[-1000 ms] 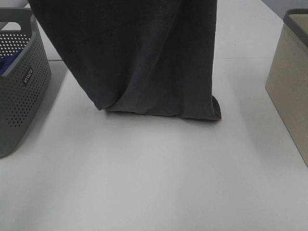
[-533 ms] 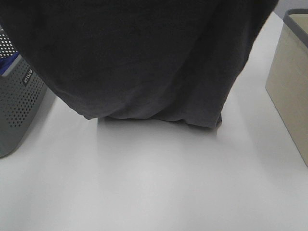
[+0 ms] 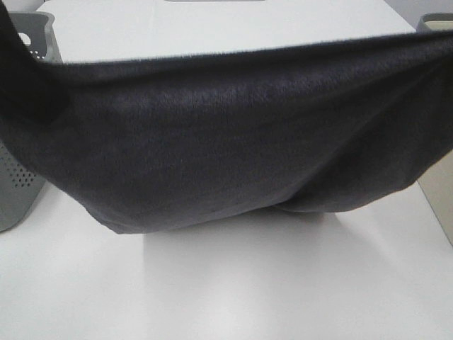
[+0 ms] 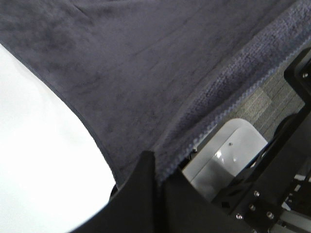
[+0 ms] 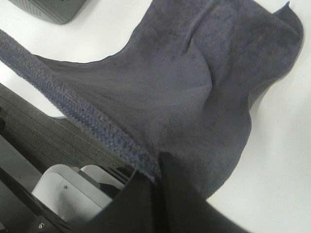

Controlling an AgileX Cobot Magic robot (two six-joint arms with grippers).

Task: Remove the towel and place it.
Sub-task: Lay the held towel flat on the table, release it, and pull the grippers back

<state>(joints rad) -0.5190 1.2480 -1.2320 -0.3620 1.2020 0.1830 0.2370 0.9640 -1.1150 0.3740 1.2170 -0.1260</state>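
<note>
Stretching wide above the table [image 3: 283, 297], the towel [image 3: 226, 142] hangs as a sheet; left gripper [image 4: 157, 169] and right gripper [image 5: 158, 164] each clamp its upper hem. Step, we judge: placing. Next calls for lowering evenly, then letting go.

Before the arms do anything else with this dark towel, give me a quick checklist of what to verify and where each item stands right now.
1. Hold of the left gripper on the towel hem: ok, shut on the edge.
2. Hold of the right gripper on the hem: ok, shut on it.
3. Towel spread out: ok, its top edge stretches across between the arms and the middle sags.
4. Bottom edge off the table: cannot tell; the right wrist view suggests the lower fold rests on it.
5. Clearance from the grey basket and the beige bin: cannot tell; the towel's ends overlap both in view.
6. Bare table in front for laying it down: ok.
</note>
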